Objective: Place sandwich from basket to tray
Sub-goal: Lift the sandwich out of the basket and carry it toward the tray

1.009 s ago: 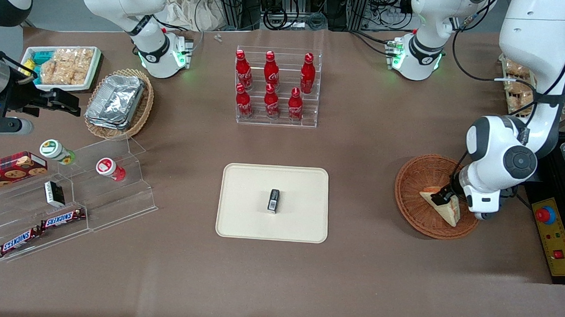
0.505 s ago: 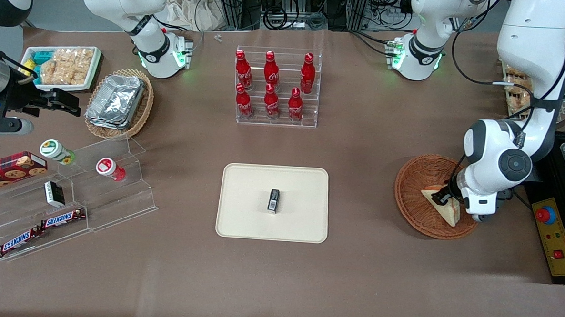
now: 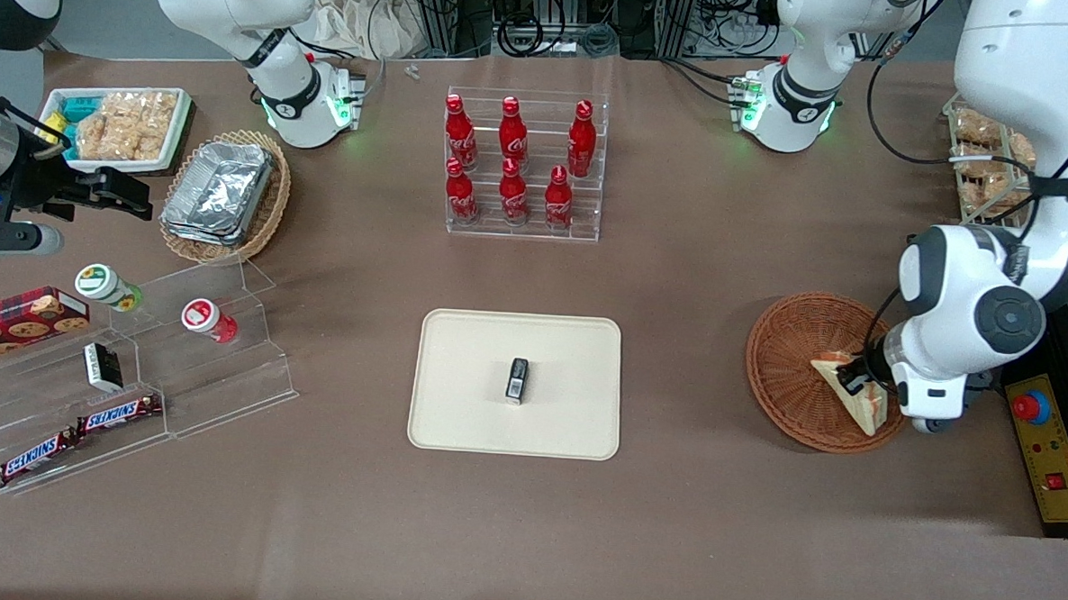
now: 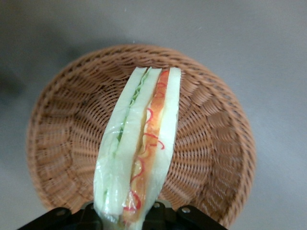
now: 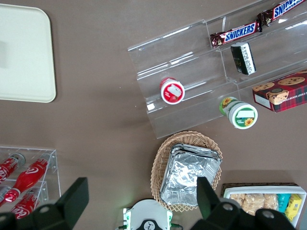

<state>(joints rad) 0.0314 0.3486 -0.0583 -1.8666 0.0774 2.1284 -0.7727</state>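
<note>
Gripper [image 3: 858, 379] is clenched on the sandwich [image 3: 854, 393], held above the basket [image 3: 788, 365], well apart from the tray [image 3: 459, 369] near the table's middle

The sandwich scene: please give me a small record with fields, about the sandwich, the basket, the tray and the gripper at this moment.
sandwich: wedge held edge-up, filling visible
basket: round brown wicker, below the sandwich, toward the working arm's end of the table
tray: cream, flat, mid-table, sandwich not yet on it
on tray: one small black packet
gripper: left arm's, over the basket, shut on the sandwich
task stage: sandwich gripped, seemingly lifted from the basket, transfer to tray not done
</note>
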